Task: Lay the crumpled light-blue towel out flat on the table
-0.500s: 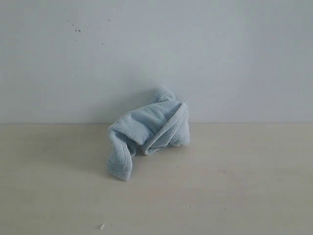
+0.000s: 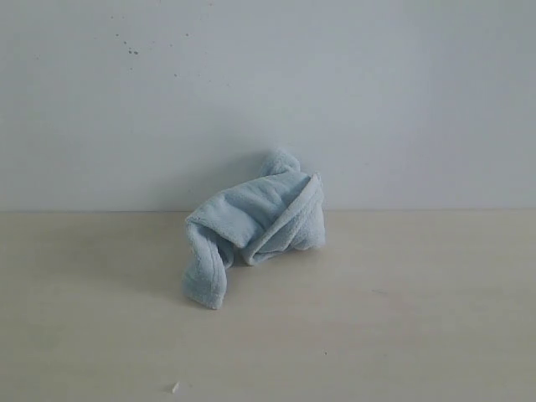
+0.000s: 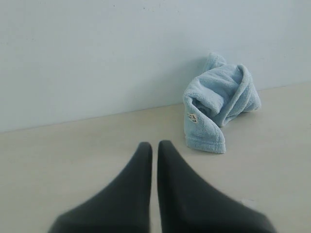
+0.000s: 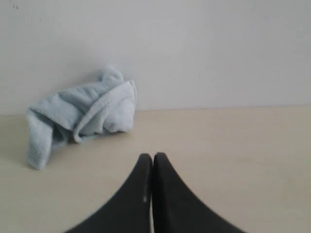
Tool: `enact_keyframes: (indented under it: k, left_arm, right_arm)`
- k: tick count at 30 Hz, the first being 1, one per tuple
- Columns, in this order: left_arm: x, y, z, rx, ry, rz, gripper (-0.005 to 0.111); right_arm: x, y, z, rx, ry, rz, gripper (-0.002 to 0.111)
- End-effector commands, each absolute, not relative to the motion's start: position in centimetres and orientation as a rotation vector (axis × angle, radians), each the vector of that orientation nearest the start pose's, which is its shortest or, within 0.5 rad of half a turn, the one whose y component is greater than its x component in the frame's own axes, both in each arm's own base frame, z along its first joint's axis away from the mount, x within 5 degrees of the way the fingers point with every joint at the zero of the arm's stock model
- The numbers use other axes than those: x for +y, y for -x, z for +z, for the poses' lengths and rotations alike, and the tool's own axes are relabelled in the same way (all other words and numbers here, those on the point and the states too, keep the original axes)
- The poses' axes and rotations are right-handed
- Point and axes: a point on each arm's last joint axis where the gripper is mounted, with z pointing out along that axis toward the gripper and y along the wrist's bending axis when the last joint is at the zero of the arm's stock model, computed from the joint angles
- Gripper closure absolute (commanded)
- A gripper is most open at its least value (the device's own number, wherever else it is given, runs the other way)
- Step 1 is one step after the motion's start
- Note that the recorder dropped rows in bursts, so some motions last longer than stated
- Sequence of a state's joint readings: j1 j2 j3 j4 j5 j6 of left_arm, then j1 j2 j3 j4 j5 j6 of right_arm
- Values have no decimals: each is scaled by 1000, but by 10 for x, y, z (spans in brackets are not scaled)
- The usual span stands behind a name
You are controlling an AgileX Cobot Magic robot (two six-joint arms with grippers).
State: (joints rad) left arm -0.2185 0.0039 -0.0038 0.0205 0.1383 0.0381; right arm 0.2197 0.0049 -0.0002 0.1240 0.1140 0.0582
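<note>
A: Two things: grip state, and bearing?
B: Pinched shut and empty, left gripper (image 3: 154,145) and right gripper (image 4: 152,156) alike. The towel (image 2: 251,230) (a crumpled heap) sits at the table's (image 2: 402,318) far edge by the wall, ahead, between them; neither clearly nearer.

**No Change Detected Since Earlier Picture**

Exterior view checked against its earlier picture: the towel (image 2: 255,226) shows no discernible shift in outline, folds or position on the table (image 2: 402,318). The wrist views have no earlier counterpart, so any arm movement cannot be judged from them.
</note>
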Motion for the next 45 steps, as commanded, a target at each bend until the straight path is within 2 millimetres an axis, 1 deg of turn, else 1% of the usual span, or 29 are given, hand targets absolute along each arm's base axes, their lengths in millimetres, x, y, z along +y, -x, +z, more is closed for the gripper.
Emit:
enact_keyframes:
  k: [1,3,7,10,11,12,14,16,18,20,23,25,29,32,34,35,37,39,40,42,45]
  left_arm:
    - [-12,-55,202,1597,-216,-133,103]
    - [-12,-55,202,1597,-216,-133,103]
    - [-12,-55,202,1597,-216,-133,103]
    - [-12,-55,202,1597,-216,-133,103]
    - [-12,-55,202,1597,-216,-133,103]
    - [-12,-55,202,1597,-216,-133,103]
    - [-12,-55,202,1597,-216,-133,103]
    - [-12,-55,202,1597,-216,-133,103]
    - [-12,-55,202,1597,-216,-133,103]
    - [-12,-55,202,1597,-216,-133,103]
    - [-12,-55,202,1597,-216,-133,103]
    - [-12,-55,202,1597,-216,-133,103]
    - [-12,-55,202,1597,-216,-133,103]
    - [-12,-55,202,1597,-216,-133,103]
    - [-12,-55,202,1597,-216,-133,103]
    - [-12,-55,202,1597,-216,-133,103]
    - [-12,-55,202,1597,-216,-133,103]
    - [-12,-55,202,1597,-216,-133,103]
    - [-12,-55,202,1597,-216,-133,103]
    - [-12,-55,202,1597,-216,-133,103]
    - [-12,-55,202,1597,-216,-133,103]
  right_arm:
    - [13,-55,212,1503,-336,712,108]
    - [12,-55,215,1459,-394,771,108]
    - [8,-54,225,1339,-408,786,108]
    - [8,-54,225,1326,-456,843,108]
    - [8,-54,223,1341,-486,877,108]
    - [10,-54,222,1391,-508,908,108]
    - [13,-51,232,1443,-418,847,108]
    - [14,-49,249,1452,-308,781,108]
    - [18,-53,268,1487,-208,731,108]
    - [24,-63,277,1569,-130,685,108]
    - [39,-87,287,1711,17,620,108]
    - [53,-108,292,1794,110,583,108]
    - [90,-160,297,1924,309,494,108]
    - [122,-196,295,1995,411,471,107]
    - [141,-219,290,2033,450,465,100]
    - [151,-232,287,2054,459,461,95]
    - [167,-256,281,2089,450,463,82]
    - [182,-280,268,2133,407,479,66]
    - [189,-291,261,2151,390,483,60]
    - [201,-311,247,2180,370,485,54]
    - [217,-335,232,2204,343,493,53]
